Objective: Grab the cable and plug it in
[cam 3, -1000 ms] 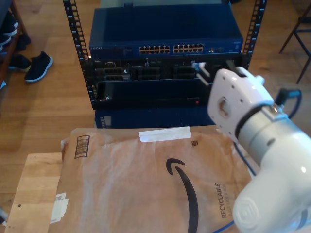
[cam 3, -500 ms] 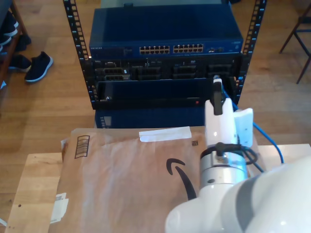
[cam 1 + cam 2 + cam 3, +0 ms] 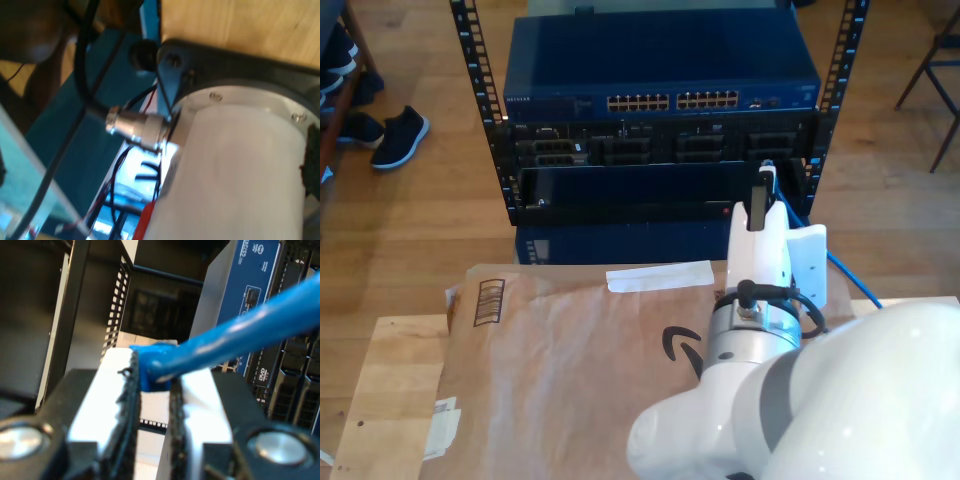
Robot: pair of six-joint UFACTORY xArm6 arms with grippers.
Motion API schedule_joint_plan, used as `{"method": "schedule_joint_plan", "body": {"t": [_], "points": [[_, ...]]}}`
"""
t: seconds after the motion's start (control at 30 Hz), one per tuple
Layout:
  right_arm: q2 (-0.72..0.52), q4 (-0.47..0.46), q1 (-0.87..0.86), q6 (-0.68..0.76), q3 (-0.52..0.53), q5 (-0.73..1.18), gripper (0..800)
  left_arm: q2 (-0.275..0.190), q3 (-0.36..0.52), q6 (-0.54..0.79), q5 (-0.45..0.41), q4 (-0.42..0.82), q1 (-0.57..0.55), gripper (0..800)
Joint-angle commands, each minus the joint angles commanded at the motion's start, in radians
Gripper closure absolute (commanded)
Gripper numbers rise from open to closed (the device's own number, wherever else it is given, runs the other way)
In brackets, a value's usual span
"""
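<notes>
My second gripper (image 3: 152, 405) narrow, black pads (image 3: 127, 415) clamped on thin bright blue ethernet cable (image 3: 225, 337); cable end pinched between pads, rest trailing away from jaws. Beyond fingertips: dark blue rack-mounted network switch (image 3: 660, 75) in black rack. My first gripper: jaw state cannot tell.

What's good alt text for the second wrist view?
My second gripper pinches the bright blue ethernet cable between its black-padded fingers, aimed at a dark equipment rack. A blue network switch stands just beyond the cable.
</notes>
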Motion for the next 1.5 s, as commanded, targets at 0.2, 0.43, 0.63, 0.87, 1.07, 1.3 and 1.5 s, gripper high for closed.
{"method": "schedule_joint_plan", "body": {"t": [0.2,0.43,0.63,0.87,1.07,1.3,1.5], "points": [[0.017,0.000,-0.002,-0.009,-0.057,0.008,800,-0.040,0.058,0.101,-0.006,-0.032,0.074,0],[0.080,0.011,-0.002,-0.020,-0.066,0.006,800,-0.035,0.167,0.189,-0.180,-0.029,0.152,0],[0.098,0.035,-0.003,-0.020,-0.080,0.017,800,-0.029,0.245,0.226,-0.391,-0.034,0.230,0],[0.187,0.035,-0.002,-0.018,-0.195,0.034,800,-0.028,0.245,0.224,-0.391,-0.035,0.232,0],[0.189,0.028,0.000,-0.028,-0.259,0.029,800,-0.028,0.245,0.224,-0.391,-0.035,0.232,0],[0.192,0.031,0.014,-0.077,-0.269,0.044,800,-0.028,0.247,0.224,-0.391,-0.035,0.232,0],[0.209,0.044,0.041,-0.083,-0.229,0.069,800,-0.028,0.245,0.224,-0.391,-0.035,0.232,0]]}}
